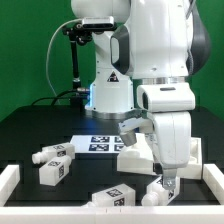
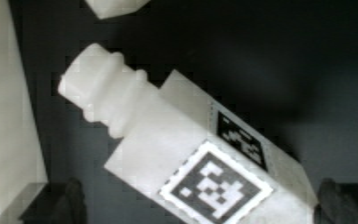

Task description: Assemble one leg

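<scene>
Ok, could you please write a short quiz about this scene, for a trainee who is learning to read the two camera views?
1. True or false: the end effector is open.
2. In the wrist view, what lies between the fingers? A: a leg. B: a screw. C: nothing.
3. How many tags show on that leg in the wrist view?

Key: 1 true; 2 A; 3 two.
</scene>
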You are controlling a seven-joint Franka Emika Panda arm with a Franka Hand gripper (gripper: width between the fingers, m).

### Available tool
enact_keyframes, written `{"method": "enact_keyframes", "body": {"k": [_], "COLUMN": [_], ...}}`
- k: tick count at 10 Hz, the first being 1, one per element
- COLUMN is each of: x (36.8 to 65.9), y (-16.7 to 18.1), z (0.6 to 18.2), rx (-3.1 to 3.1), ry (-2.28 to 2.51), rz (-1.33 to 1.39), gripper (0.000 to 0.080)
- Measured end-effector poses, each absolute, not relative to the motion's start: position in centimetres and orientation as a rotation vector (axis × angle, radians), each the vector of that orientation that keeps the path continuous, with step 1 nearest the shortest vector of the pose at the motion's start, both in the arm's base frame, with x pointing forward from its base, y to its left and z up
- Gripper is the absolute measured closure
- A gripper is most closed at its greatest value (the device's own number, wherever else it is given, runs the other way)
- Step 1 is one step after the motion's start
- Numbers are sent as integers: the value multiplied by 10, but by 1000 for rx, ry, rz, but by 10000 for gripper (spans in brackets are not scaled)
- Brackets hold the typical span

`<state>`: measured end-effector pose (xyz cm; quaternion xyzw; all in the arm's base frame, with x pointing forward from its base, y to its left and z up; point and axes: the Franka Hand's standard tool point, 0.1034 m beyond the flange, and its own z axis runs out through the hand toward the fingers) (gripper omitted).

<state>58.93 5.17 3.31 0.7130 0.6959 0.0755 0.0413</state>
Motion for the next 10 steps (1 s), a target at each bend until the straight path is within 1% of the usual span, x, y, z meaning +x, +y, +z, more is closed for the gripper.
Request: {"method": "enact_keyframes", "body": {"k": [1,4,7,10], "x": [585,587,578,581], "y": [61,57,55,52], "z": [34,36,28,25], "rx": [2196,2199,2210,2211], "ry": [2129,2131,2133,2114], "rz": [190,170,163,198], "gripper": [150,150,150,150]}}
